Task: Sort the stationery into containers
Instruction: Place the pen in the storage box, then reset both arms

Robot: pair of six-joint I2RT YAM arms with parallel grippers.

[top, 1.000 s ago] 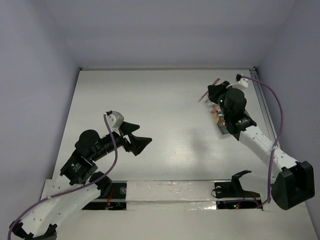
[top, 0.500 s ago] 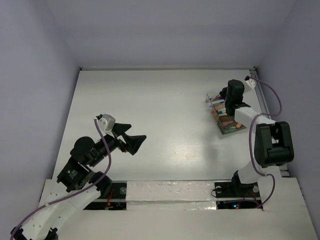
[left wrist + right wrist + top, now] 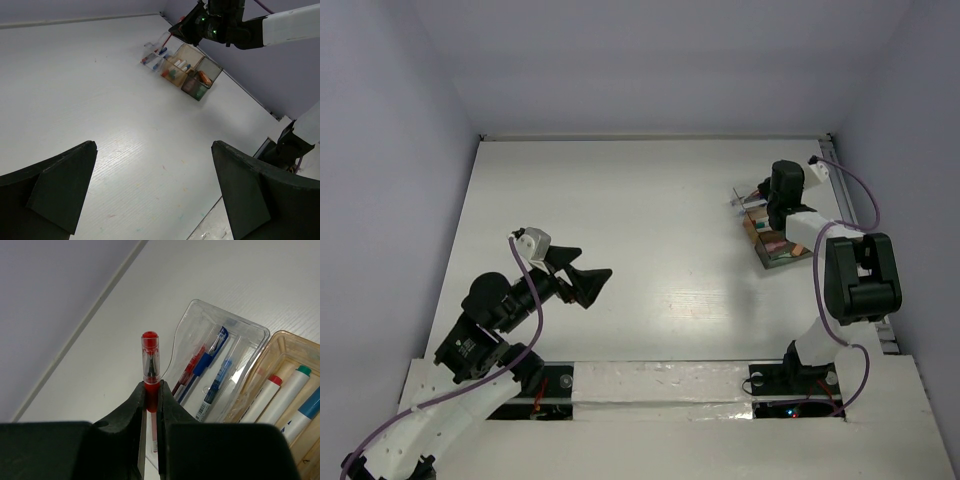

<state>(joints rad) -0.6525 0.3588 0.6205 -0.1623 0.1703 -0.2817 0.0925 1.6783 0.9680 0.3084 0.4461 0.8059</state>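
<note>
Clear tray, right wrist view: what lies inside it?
A red pen and two blue pens. The right gripper and held pen hide the near end of the tray.

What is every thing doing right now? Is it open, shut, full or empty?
left gripper: open, holding nothing.
right gripper: shut on the red pen.
red pen: gripped, its red end sticking out past the fingers.
clear tray: no lid on, pens lying inside.
tinted box: open on top, markers lying inside.
</note>
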